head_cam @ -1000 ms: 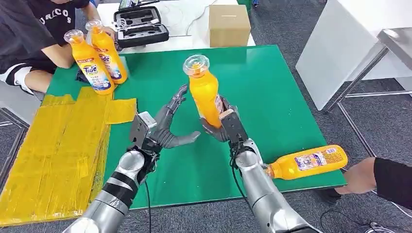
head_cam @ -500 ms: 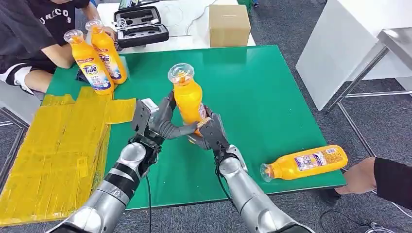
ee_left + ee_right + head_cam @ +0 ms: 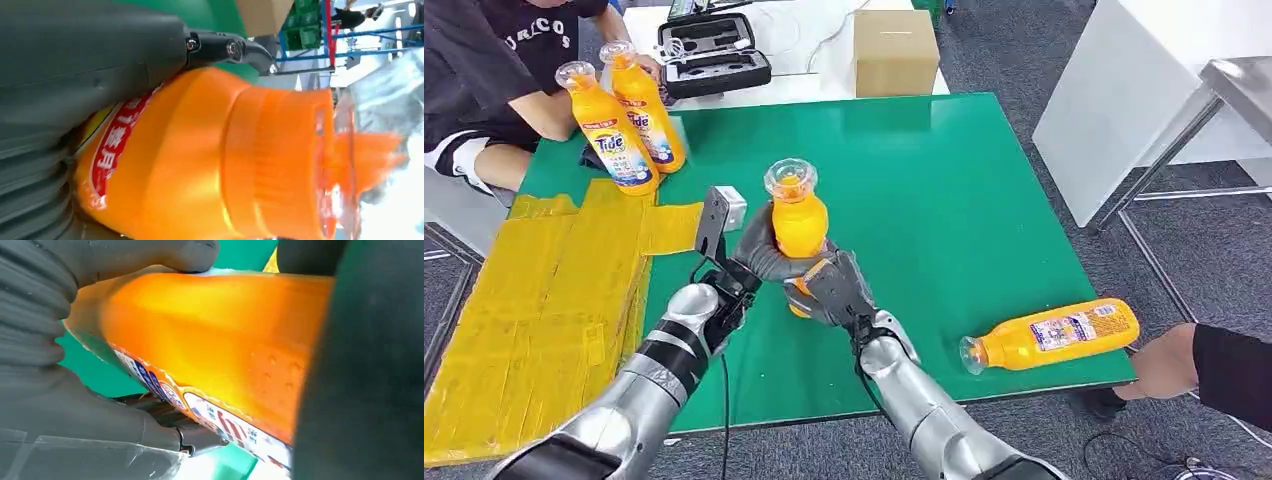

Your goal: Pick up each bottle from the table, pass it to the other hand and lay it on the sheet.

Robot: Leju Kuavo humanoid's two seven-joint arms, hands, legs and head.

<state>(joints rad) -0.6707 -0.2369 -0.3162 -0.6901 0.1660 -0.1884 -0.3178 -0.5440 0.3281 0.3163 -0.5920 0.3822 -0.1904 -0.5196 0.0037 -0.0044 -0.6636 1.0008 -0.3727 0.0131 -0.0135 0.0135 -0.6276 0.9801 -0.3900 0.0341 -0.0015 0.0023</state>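
While gripped upright above the green worktop [image 3: 984, 180] by both hands, carries a red label with unreadable script: the orange bottle [image 3: 798, 222]. Left hand [image 3: 759, 252] with fingers wrapped around it, right hand [image 3: 829, 288] closed on its lower part. "Tide" readable on two standing bottles [image 3: 622, 125] beside the yellow sheet [image 3: 534, 300]. Near the right edge, lying bottle [image 3: 1052, 334], a person's hand [image 3: 1162, 366] close.

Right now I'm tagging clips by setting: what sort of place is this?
Probably a robotics lab or test room: grey carpet, a green work table, an open black equipment case and a cardboard box behind.
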